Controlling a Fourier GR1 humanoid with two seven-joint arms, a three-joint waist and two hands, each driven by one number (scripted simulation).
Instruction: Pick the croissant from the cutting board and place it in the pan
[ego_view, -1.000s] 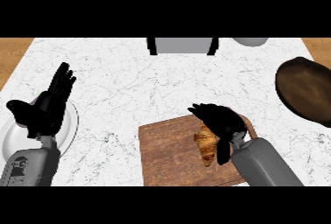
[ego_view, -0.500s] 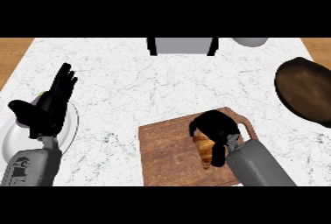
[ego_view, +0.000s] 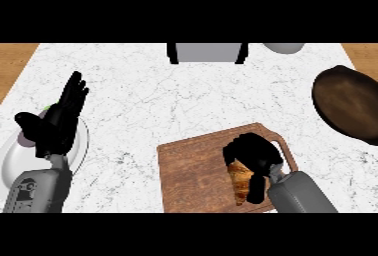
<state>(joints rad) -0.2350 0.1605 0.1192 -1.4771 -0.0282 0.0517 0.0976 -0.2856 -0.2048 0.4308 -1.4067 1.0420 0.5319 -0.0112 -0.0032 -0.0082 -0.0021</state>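
Lowered right robot hand (ego_view: 255, 152) clasps croissant (ego_view: 238, 183) (on board (ego_view: 190, 175)).

The bench (ego_view: 148, 95) carries one croissant (ego_view: 239, 184), one cutting board (ego_view: 190, 170), one pan (ego_view: 351, 106), one plate (ego_view: 10, 161), one grey box (ego_view: 207, 51) and one pale round vessel (ego_view: 284, 47), with two robot hands above: left robot hand (ego_view: 56, 125), right robot hand (ego_view: 255, 152).

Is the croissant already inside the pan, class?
No, the croissant lies on the cutting board under the right hand, well apart from the pan.
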